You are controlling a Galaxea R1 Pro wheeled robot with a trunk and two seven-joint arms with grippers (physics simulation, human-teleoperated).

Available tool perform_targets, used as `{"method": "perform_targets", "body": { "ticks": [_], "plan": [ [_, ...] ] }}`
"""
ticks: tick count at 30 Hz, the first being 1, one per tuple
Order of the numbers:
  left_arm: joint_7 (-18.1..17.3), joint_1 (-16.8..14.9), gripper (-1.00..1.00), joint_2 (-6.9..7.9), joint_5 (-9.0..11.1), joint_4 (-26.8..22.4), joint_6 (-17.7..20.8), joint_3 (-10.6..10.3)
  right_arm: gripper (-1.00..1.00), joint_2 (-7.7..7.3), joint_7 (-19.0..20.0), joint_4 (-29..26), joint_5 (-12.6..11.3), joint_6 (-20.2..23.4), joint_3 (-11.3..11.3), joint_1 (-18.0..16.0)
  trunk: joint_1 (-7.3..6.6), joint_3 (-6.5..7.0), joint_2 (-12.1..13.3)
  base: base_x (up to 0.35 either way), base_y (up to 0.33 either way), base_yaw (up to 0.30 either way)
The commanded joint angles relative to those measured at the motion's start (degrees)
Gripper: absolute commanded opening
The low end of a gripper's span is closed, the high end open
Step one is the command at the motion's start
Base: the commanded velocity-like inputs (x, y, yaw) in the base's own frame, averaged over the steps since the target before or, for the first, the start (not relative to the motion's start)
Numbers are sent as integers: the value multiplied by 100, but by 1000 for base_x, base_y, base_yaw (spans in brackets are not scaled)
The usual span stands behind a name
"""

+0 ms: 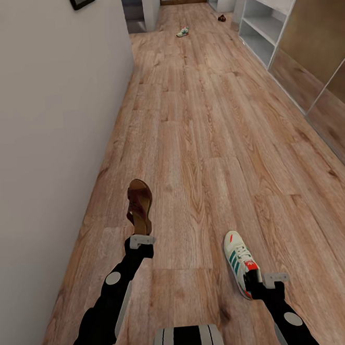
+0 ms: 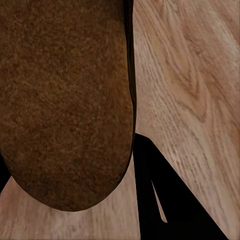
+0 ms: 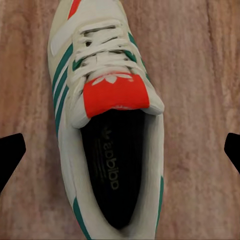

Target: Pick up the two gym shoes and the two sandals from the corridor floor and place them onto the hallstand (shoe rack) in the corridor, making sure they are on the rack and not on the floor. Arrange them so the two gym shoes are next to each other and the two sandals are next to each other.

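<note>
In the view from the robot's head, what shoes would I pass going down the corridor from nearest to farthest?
Gym shoe at the right gripper → brown sandal at the left gripper → second gym shoe far down the floor → a small dark shoe, probably the other sandal.

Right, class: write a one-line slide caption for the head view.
Left gripper holds a sandal, right gripper is open over a gym shoe on the corridor floor.

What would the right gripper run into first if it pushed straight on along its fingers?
Probably the gym shoe itself: it lies right ahead between the right gripper's fingertips, with corridor floor behind it; the depth to each is unclear.
</note>
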Motion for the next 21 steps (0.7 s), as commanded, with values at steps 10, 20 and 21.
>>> {"method": "perform_targets", "body": {
  "ticks": [10,20,21],
  "plan": [
    [-39,20,-100,3,-64,-19,-7,-59,100,3,-1,-6,59,-15,-14,-2,0,-3,-1,13,0,0],
    [-47,23,-100,17,-63,-24,10,-91,100,3,-8,-6,59,-13,-20,-2,18,-172,-11,0,0,0],
    [-47,23,-100,18,-63,-28,13,-92,100,3,-8,-6,59,-13,-20,-2,20,-201,-12,0,0,0]
  ]
}}
